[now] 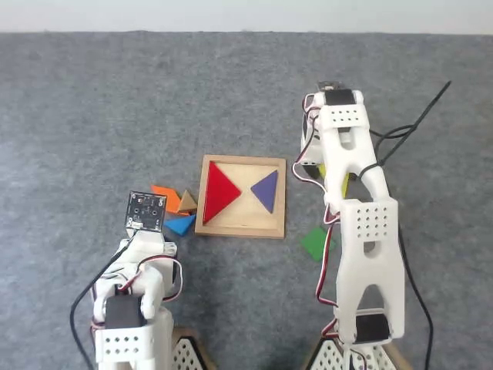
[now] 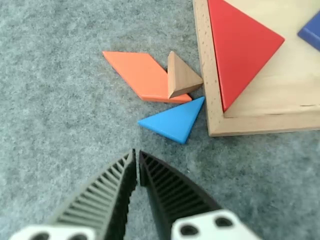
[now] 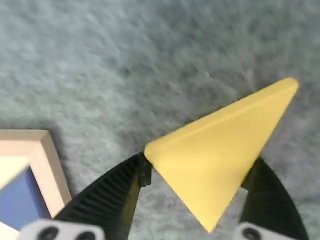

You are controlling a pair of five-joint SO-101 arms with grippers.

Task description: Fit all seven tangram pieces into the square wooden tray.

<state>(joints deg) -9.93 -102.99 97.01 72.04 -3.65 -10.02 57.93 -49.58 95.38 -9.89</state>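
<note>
The square wooden tray [image 1: 241,230] holds a red triangle [image 1: 219,191] and a purple triangle [image 1: 266,190]. Left of it lie an orange parallelogram [image 2: 142,75], a tan triangle [image 2: 181,77] and a blue triangle [image 2: 174,120]. My left gripper [image 2: 136,155] is shut and empty, just short of the blue triangle. Right of the tray, my right gripper [image 3: 200,170] is closing on a large yellow triangle [image 3: 220,155], which peeks out under the arm [image 1: 344,185]. The tray's corner [image 3: 45,150] shows beside it. A green square [image 1: 316,242] lies on the mat near the tray's front right corner.
Grey felt mat [image 1: 115,116] covers the table, with open room behind the tray and at far left. A black cable [image 1: 420,119] trails off the right arm. The right arm's white body [image 1: 370,254] stretches over the mat right of the tray.
</note>
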